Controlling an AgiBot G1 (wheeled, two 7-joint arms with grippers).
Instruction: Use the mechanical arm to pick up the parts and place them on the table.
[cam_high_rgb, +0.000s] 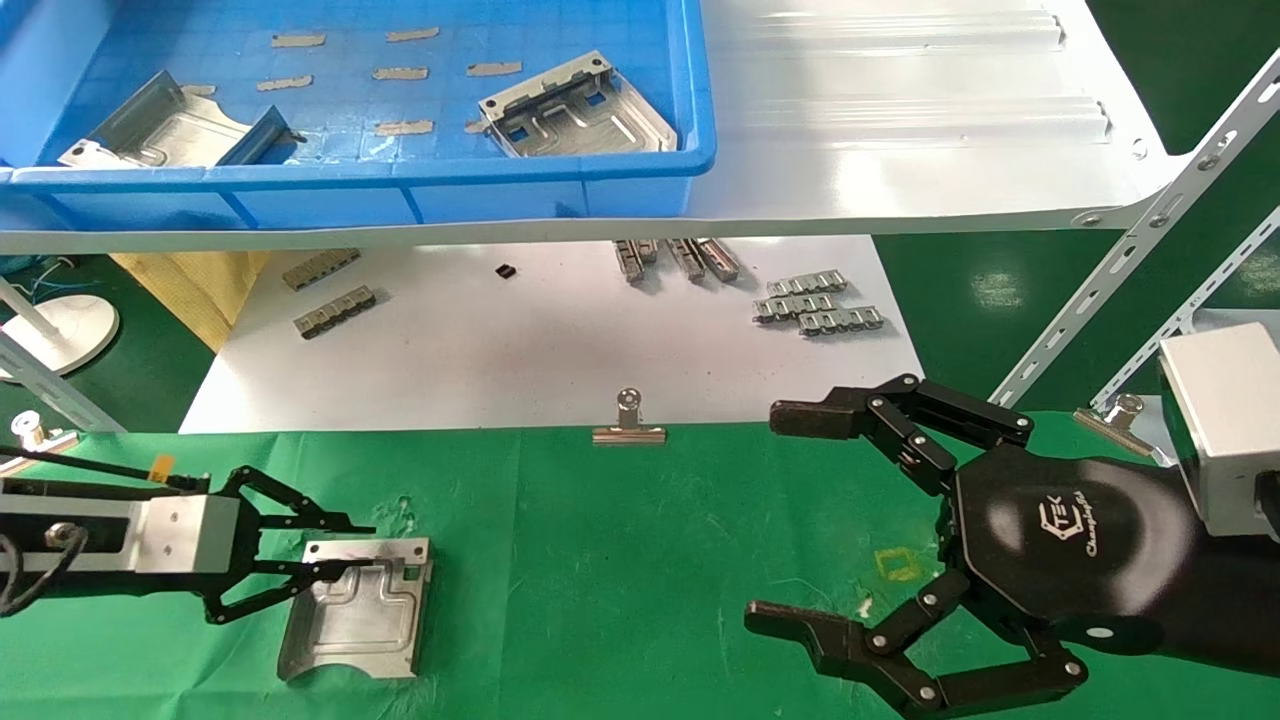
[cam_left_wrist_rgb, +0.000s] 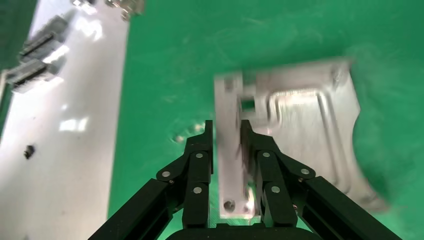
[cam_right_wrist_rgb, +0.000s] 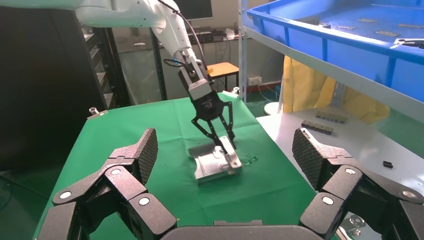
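Left gripper (cam_high_rgb: 345, 548) low over the green table (cam_high_rgb: 620, 560) at near left, fingers (cam_left_wrist_rgb: 200, 155) opening around the folded edge of a silver part (cam_high_rgb: 358, 608); the left wrist view shows that upright edge loose between both fingers. The part lies flat on the green cloth, far edge between the opening fingers, rest of the plate spreading toward the near side. Right gripper (cam_high_rgb: 790, 520) at near right above the cloth, glossy hexagonal palm marked TEK facing up, fingers (cam_high_rgb: 810, 418) spread wide apart, holding nothing; the right wrist view looks between its two padded fingers (cam_right_wrist_rgb: 142, 150) across the table at the left gripper (cam_right_wrist_rgb: 220, 142) and the part (cam_right_wrist_rgb: 215, 165). Two more parts remain in the blue bin (cam_high_rgb: 560, 190) on the white shelf (cam_high_rgb: 900, 120) at the far side: one (cam_high_rgb: 580, 108) at the bin's right, one (cam_high_rgb: 165, 130) at its left, leaning on the bin wall. Small grey link strips (cam_high_rgb: 815, 305) lie on the white tabletop (cam_high_rgb: 520, 340) beyond the cloth, under the shelf, with more (cam_high_rgb: 330, 300) to the left. Silver binder clip (cam_high_rgb: 628, 425) on the cloth's far edge at centre, another (cam_high_rgb: 1115, 420) at far right. Small yellow square mark (cam_high_rgb: 898, 565) on the cloth just left of the right palm.
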